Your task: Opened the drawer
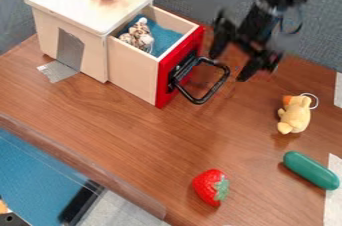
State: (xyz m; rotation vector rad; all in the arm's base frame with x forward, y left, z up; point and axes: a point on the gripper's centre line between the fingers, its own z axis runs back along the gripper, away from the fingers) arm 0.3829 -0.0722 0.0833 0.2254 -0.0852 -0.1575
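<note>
Red-fronted wooden drawer point(133, 72) is slid out towards four o'clock from cabinet point(94, 52); pincer point(230, 66), fingers spread, is seen at two o'clock of black handle point(214, 89). Light, stiff handling is expected; handle is best gripped mid-bar, drawn straight.

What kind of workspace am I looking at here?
Looks like a robot test bench, perhaps in a lab: a black arm's end effector above a wood-grain tabletop, a small wooden drawer box, and play items such as a strawberry.
</note>
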